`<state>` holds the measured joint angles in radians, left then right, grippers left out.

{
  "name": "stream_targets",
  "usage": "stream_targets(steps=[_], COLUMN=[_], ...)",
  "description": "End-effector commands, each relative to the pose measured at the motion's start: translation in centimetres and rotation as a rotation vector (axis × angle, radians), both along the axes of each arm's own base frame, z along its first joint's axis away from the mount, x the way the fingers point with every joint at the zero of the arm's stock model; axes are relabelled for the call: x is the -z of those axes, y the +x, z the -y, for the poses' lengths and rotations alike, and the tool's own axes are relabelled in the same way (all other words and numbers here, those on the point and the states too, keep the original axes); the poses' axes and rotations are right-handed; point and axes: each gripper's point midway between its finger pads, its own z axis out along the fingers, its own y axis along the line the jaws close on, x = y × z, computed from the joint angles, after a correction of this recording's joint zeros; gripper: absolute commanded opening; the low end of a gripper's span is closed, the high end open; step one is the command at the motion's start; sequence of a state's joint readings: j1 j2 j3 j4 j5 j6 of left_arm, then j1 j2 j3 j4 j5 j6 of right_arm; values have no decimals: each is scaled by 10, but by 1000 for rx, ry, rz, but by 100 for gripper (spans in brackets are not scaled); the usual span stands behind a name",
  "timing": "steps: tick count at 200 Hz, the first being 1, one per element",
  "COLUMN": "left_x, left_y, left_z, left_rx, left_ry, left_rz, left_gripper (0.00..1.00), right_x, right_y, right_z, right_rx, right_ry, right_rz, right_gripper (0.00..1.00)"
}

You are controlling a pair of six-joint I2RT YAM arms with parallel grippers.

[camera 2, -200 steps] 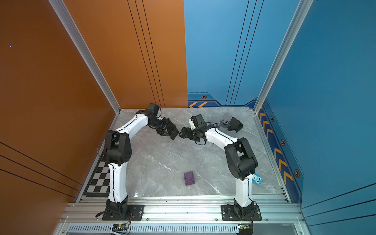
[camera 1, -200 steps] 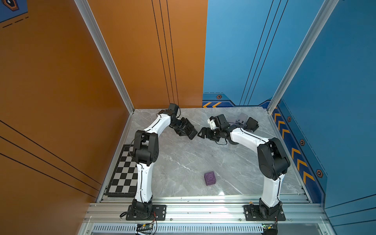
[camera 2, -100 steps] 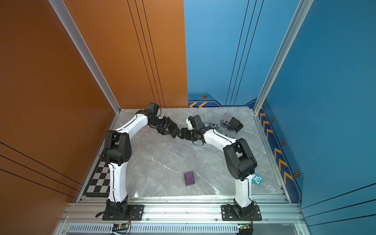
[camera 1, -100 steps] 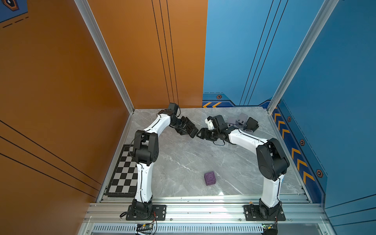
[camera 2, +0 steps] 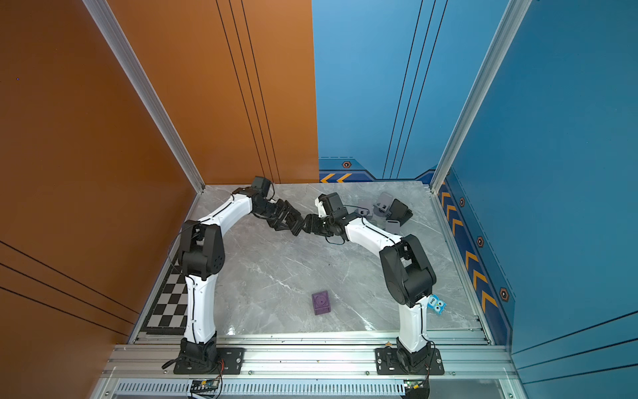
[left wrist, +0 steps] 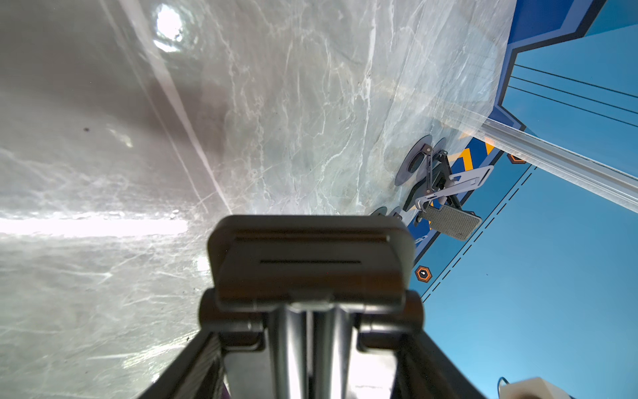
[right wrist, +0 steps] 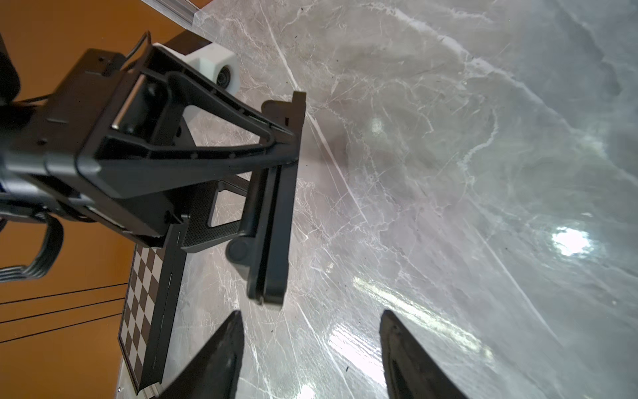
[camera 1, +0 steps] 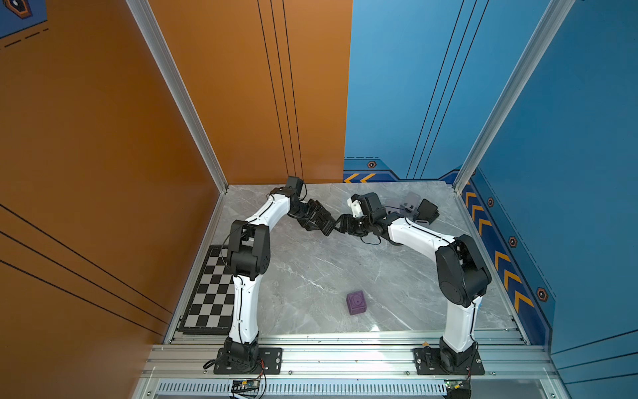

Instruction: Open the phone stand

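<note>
**Item:** phone stand, black, folded flat, its plates lying face to face, with a round hinge knuckle toward one end.

**Location:** it hung in the air above the table, toward the far edge and about midway between the left and right edges.

**Holder:** the left gripper was clenched on the stand, its fingers set wide, seemingly across the stand's width. The right gripper had its fingers spread with nothing between them. Its tips were just beside the stand's knuckle end and not touching it.

**Handling, as judged:**
- It looked rigid, thin and light.
- The faces looked smooth and likely to slip under a shallow pinch.
- The hinge probably held by friction, so the plates would resist parting.
- The best hold for the free gripper seemed the bare edge of the outer plate.
- The seam between the plates looked narrow, leaving a fingertip little to catch.

**Other articles:**
- A purple cube sat toward the front edge, well apart.
- A checkered board lay along the left edge.
- Several more stands, grey and black and already unfolded, stood near the far right corner behind the right arm.
- A small blue owl-faced toy sat near the right edge.

**Obstructions:** nothing lay between the two grippers. The left gripper's own fingers covered part of the stand, and the two grippers crowded each other closely.
</note>
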<state>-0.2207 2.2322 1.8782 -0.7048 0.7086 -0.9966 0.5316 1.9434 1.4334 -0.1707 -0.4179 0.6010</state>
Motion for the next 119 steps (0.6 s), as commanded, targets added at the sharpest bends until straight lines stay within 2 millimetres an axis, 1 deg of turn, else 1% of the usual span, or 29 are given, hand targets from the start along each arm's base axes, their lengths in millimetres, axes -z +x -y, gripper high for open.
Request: stream_targets(steps=[1,60,89,119], left_x=[-11,-16,-18,-16], left_y=[10,14,15,13], left_z=[1,2,4,8], left_rx=[-6,-16,-14,-8], left_ry=[-36,-43,-48,-47], left_rz=[19,27,29,22], left_gripper=[48,48,48,48], right_x=[-12,3,5,7], right_y=[3,6,9,15], right_z=[-8,-11,-12,-14], right_rx=[-10,-11,-6,0], right_ry=[27,20,21,25], right_rz=[23,-2,-1,-1], right_gripper=[64,64,65,65])
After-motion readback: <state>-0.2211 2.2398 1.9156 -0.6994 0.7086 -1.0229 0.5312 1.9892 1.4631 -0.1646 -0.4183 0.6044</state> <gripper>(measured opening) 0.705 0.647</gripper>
